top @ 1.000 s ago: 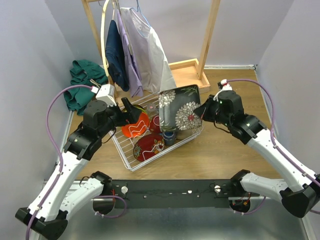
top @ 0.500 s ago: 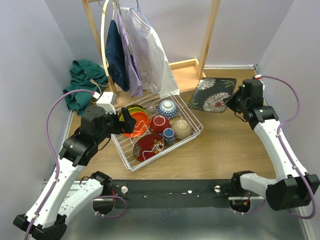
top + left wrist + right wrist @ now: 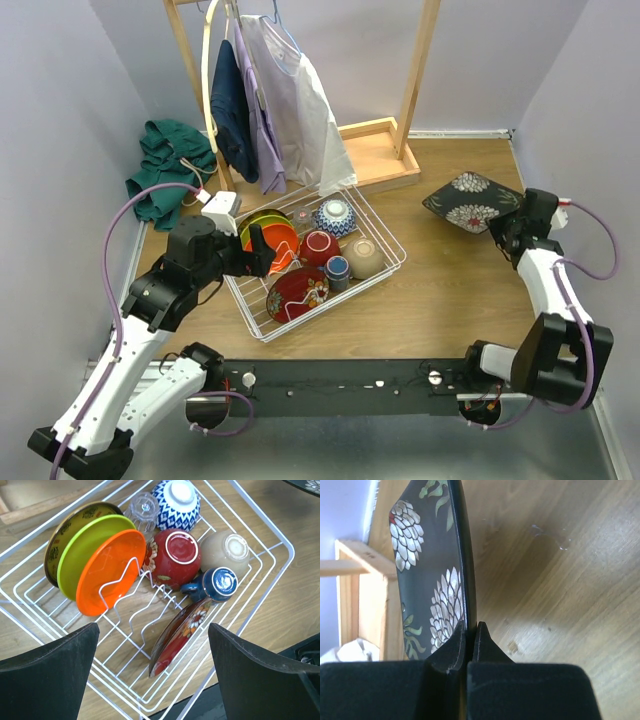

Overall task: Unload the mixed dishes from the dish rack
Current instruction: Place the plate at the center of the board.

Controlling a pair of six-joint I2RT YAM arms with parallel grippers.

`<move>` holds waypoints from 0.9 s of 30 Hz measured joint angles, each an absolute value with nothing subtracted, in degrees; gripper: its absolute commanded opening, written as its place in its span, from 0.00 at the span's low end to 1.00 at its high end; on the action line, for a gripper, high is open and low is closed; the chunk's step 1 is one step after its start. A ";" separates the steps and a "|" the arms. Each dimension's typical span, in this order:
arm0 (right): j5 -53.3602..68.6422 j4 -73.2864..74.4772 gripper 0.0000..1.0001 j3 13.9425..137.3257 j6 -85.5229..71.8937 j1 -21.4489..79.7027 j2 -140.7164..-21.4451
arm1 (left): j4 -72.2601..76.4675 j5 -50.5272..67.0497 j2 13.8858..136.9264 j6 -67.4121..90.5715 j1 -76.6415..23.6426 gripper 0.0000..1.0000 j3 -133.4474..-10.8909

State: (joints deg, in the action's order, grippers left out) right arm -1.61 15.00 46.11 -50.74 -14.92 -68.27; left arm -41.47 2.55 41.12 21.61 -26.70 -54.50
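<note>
The white wire dish rack (image 3: pixel 390 262) stands mid-table. It holds yellow (image 3: pixel 90 547), orange (image 3: pixel 107 572) and red patterned (image 3: pixel 182 632) plates, a blue-white bowl (image 3: pixel 177 500), a red bowl (image 3: pixel 175 555), a tan bowl (image 3: pixel 225 552), a small blue cup (image 3: pixel 217 582) and a clear glass (image 3: pixel 142 507). My left gripper (image 3: pixel 262 257) is open just above the rack's left side. My right gripper (image 3: pixel 508 222) is shut on the edge of the black square plate (image 3: pixel 468 200) with white flowers, holding it over the table's far right; the wrist view shows its rim (image 3: pixel 465 575) between the jaws.
A wooden clothes stand (image 3: pixel 375 145) with hanging garments (image 3: pixel 285 100) rises behind the rack. A green cloth (image 3: pixel 160 165) lies at the far left. Walls close in on both sides.
My right gripper has carried the black plate from the rack out to the far right and lowered it near the table. My left gripper has shifted slightly over the rack's left side.
</note>
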 measured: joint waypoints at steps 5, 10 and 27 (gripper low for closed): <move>0.14 6.55 0.01 42.22 -53.19 -16.80 -73.93 | -43.11 2.66 41.15 21.52 -26.70 0.99 -54.50; 3.60 -4.86 0.01 38.87 -54.54 -18.04 -80.99 | -43.57 2.66 41.21 21.71 -26.70 0.99 -54.50; 11.27 -23.51 0.48 34.13 -53.43 -19.99 -91.22 | -43.42 5.48 48.36 23.46 -26.70 0.99 -53.67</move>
